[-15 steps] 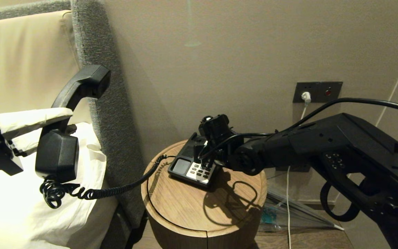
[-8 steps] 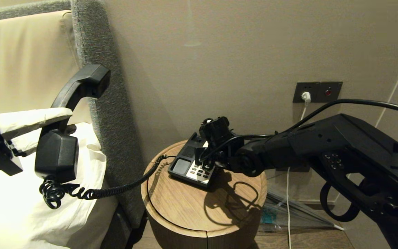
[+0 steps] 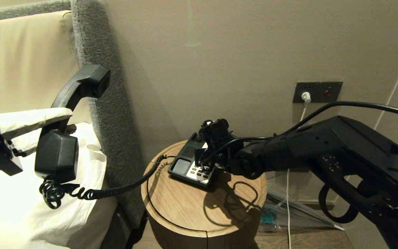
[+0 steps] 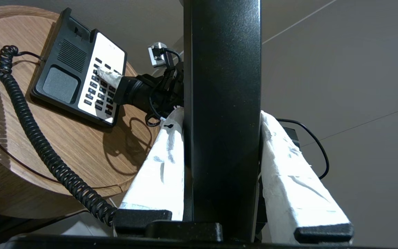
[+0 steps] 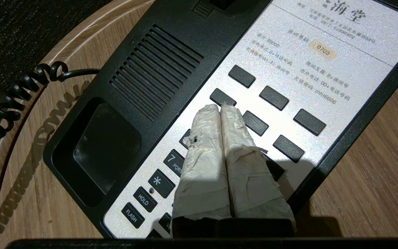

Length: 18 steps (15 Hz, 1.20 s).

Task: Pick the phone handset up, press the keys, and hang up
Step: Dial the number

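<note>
From the head view the phone handset (image 3: pixel 68 114) hangs upright at the far left, over the pale bedding (image 3: pixel 29 207), clamped at its middle bar by the left gripper (image 3: pixel 48 119), whose white-wrapped fingers (image 3: pixel 29 119) close on either side of it; its black coiled cord (image 3: pixel 116 188) sags rightward across the padded headboard edge (image 3: pixel 116 138) to the round wooden side table (image 3: pixel 202 204). That view hides the contact point on the phone base (image 3: pixel 190 166), because the right arm's wrist covers most of the faceplate. The right wrist view fills this in: the right gripper (image 5: pixel 221 109) has its two wrapped fingers (image 5: pixel 202 148) pressed flat together with nothing between them, and their joined tips rest at the near edge of one dark button in the left column of the keys (image 5: pixel 275 117), on the cream-white faceplate (image 5: pixel 323 69). The left wrist view adds the side angle, showing the handset's bar (image 4: pixel 221 114) pinched between the wrapped pads and, beyond it, the right fingers slanting down onto the keypad. The phone base sits toward the far left part of the tabletop, its far corner near the wall (image 3: pixel 219 52); the near and right parts of the table show bare wood crossed only by the arm's shadow. A wall socket plate (image 3: pixel 317 91) with a white plug (image 3: pixel 306 97) sits above the right arm, and a white cable (image 3: pixel 287 193) drops behind it.
</note>
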{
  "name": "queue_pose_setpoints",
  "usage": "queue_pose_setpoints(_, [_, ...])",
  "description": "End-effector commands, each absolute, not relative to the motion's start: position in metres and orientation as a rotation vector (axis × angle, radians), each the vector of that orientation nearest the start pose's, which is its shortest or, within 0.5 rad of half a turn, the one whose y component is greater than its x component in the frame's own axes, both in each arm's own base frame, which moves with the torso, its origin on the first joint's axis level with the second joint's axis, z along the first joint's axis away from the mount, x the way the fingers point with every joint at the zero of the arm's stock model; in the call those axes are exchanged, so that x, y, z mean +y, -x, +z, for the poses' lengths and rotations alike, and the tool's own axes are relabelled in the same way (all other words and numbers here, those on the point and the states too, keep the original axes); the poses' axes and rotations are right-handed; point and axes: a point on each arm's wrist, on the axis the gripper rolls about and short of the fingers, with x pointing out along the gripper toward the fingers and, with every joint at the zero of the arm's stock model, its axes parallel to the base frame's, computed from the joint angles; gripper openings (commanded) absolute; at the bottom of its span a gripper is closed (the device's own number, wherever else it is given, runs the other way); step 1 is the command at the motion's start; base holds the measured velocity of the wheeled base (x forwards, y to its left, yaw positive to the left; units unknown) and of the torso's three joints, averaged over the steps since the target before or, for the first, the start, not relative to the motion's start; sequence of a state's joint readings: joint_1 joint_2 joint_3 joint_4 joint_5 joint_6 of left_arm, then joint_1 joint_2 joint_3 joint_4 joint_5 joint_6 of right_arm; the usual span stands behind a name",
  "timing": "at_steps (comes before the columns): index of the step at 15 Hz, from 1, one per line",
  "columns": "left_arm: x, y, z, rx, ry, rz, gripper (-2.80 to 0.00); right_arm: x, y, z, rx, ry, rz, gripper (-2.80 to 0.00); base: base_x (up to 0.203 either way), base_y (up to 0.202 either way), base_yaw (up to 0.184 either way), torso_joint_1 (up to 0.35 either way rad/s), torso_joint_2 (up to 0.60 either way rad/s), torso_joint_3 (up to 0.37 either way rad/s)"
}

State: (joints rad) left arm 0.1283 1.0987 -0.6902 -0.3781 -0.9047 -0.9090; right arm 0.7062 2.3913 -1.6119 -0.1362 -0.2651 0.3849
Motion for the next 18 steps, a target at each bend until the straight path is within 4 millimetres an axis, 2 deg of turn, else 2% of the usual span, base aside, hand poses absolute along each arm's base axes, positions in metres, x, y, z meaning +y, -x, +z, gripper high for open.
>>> queue_pose_setpoints(1, [0.001,-0.149,0.263,0.383,0.882,-0.712,-2.8,0.306,-0.367,0.072,0.648,-0.063,0.304,-2.8,0.0,0.0,0.0,0.0,0.0,0.0])
queue_pose_setpoints(4, [0.001,-0.149,0.263,0.382,0.882,-0.713,-2.8,0.305,-0.366,0.074,0.649,-0.063,0.304,-2.8,0.0,0.0,0.0,0.0,0.0,0.0])
queue_pose_setpoints(18, [0.001,-0.148,0.263,0.383,0.882,-0.712,-2.8,0.307,-0.359,0.057,0.688,-0.024,0.305,-2.8,0.0,0.0,0.0,0.0,0.0,0.0])
